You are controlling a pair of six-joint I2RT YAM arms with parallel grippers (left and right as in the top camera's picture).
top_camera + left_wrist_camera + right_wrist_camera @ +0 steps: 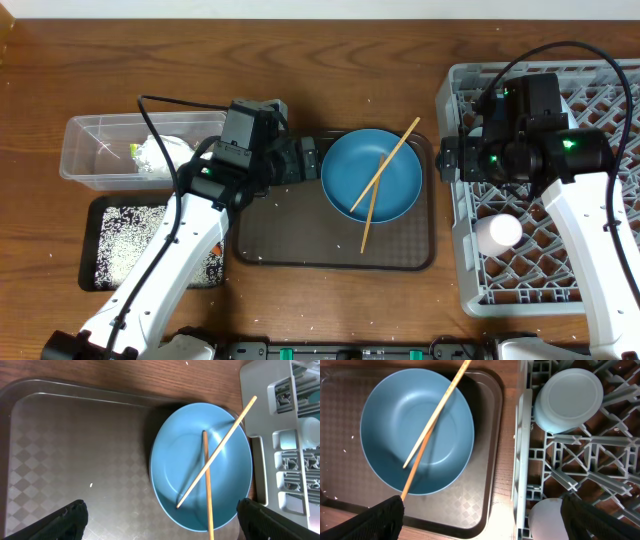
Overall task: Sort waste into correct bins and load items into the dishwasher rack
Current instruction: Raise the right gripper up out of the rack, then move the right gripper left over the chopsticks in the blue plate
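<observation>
Wood-grain surface (pixel 330 40) stretches under both my arms; the brown serving tray (pixel 290 240) sits in the middle, with the blue plate (pixel 350 175) on it and the two chopsticks (pixel 385 165) lying crossed over the plate. My left jaws hang wide and empty above the tray, just left of the plate; my right jaws, equally wide and empty, hover over the left edge of the dishwasher rack (pixel 600 90). I judge the waste mostly sorted: the wrapper (pixel 160 155) lies in the clear tub (pixel 90 150); rice grains (pixel 130 240) cover the black tray (pixel 88 245), though a few specks dot the surface; I see a small orange piece, likely carrot, at that tray's right edge. In the rack stand a white cup (pixel 497 232) and an upturned pale blue vessel (pixel 568 400), cup or bowl I cannot tell; plate and chopsticks remain to load.
</observation>
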